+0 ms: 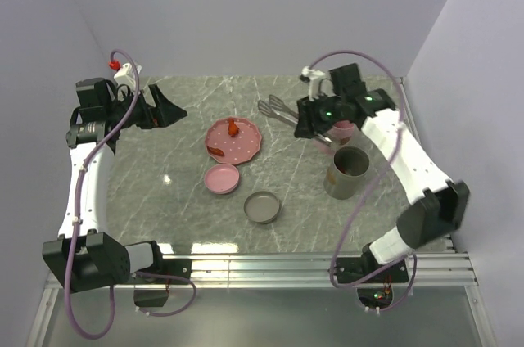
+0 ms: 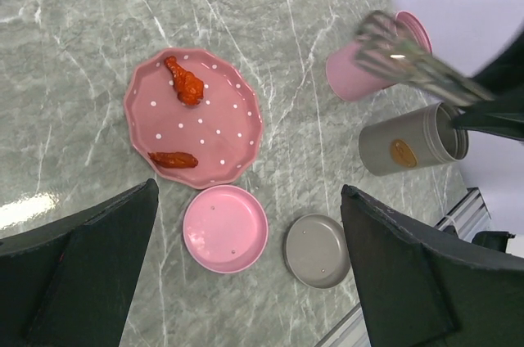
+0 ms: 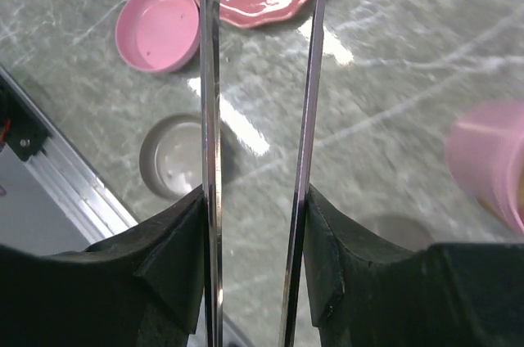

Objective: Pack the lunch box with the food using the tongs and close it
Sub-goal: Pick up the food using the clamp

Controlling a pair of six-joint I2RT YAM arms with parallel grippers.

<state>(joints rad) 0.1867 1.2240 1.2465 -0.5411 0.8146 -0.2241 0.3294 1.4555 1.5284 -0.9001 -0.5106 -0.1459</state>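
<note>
The silver tongs (image 1: 276, 110) are held in the air in my right gripper (image 1: 311, 120), which is shut on their two arms (image 3: 210, 118); I see nothing between their tips. They hang right of the pink dotted plate (image 1: 246, 144), close to the pink tub (image 1: 345, 131). The olive-grey tub (image 1: 350, 172) stands upright nearer the front. Two red food pieces (image 2: 186, 83) (image 2: 173, 159) lie on the plate (image 2: 221, 130). In front of it lie the pink lid (image 1: 222, 178) and grey lid (image 1: 262, 207). My left gripper (image 1: 174, 110) hangs open and empty at the left, above the table.
A metal rail (image 1: 311, 265) runs along the table's near edge. Walls close in the table at the back and on both sides. The grey marble tabletop (image 1: 164, 175) lies bare between the left arm and the plate.
</note>
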